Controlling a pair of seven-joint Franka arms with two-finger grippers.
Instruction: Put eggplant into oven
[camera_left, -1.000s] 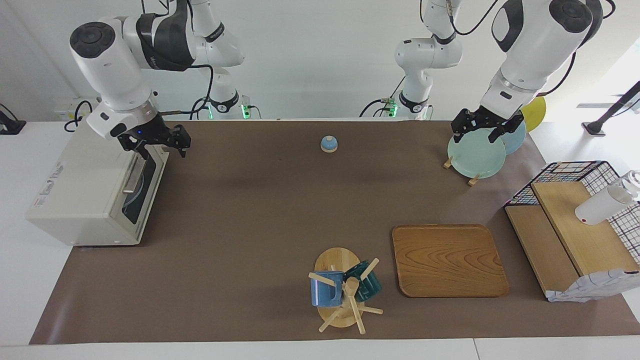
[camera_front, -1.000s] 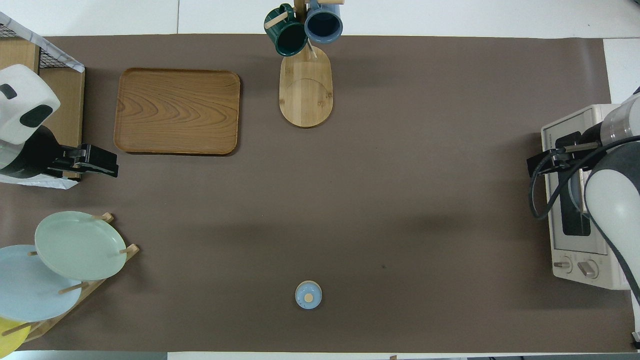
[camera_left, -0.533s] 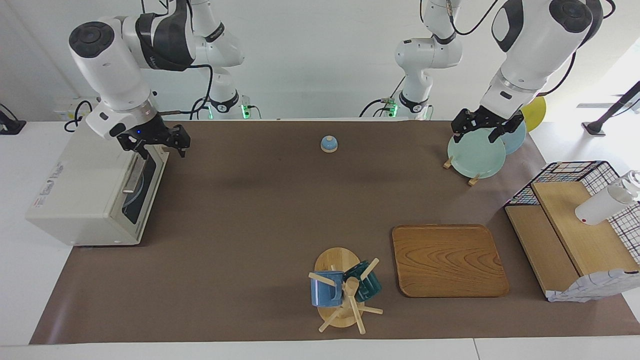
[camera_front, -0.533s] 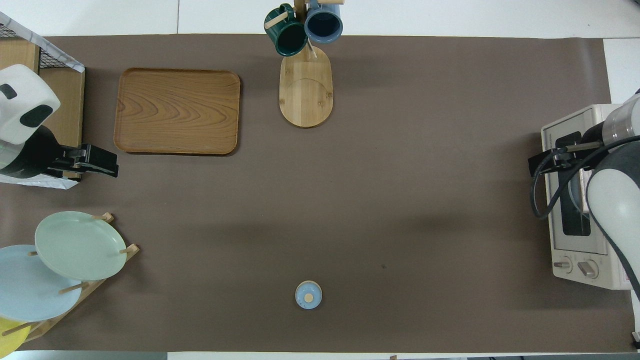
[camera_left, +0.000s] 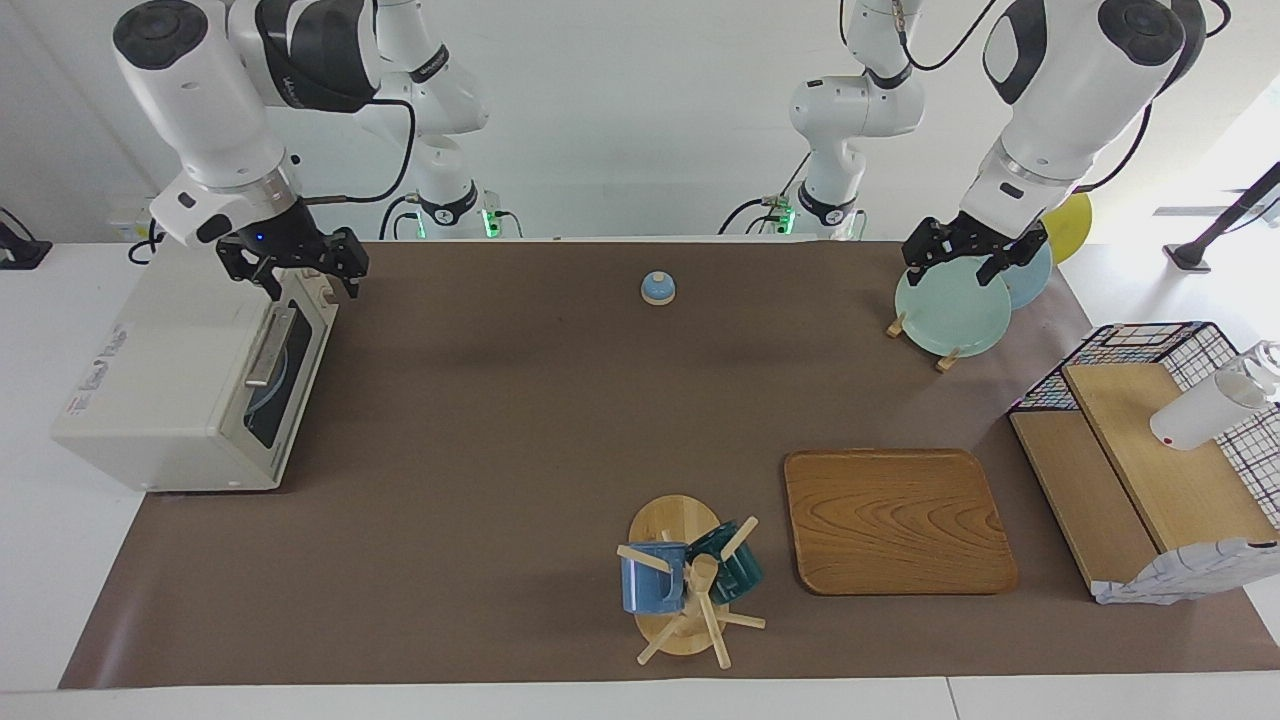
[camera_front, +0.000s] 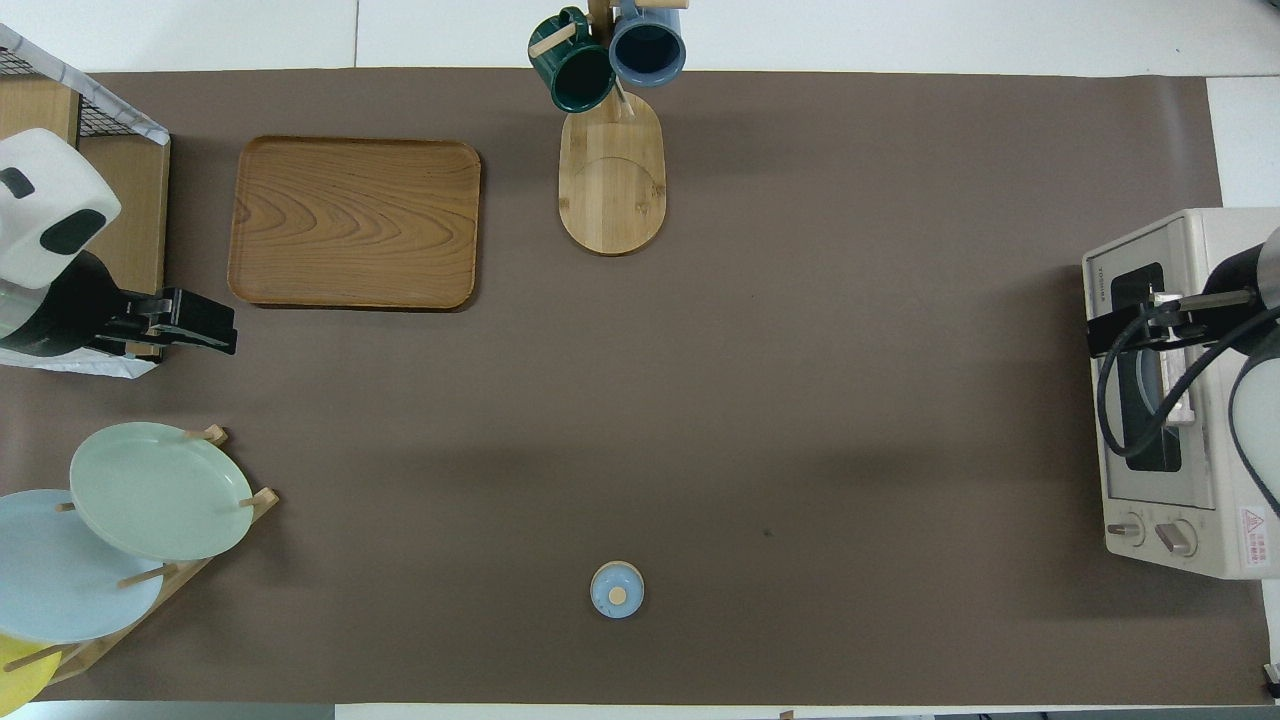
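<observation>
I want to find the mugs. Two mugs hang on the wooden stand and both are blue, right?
Not quite. Two mugs do hang on the wooden stand, but only one mug is blue; the other is dark green. The overhead view shows both colours clearly.

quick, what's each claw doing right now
Left claw: open, empty, over the plates.
Right claw: open, empty, over the oven, whose door is shut.
</observation>
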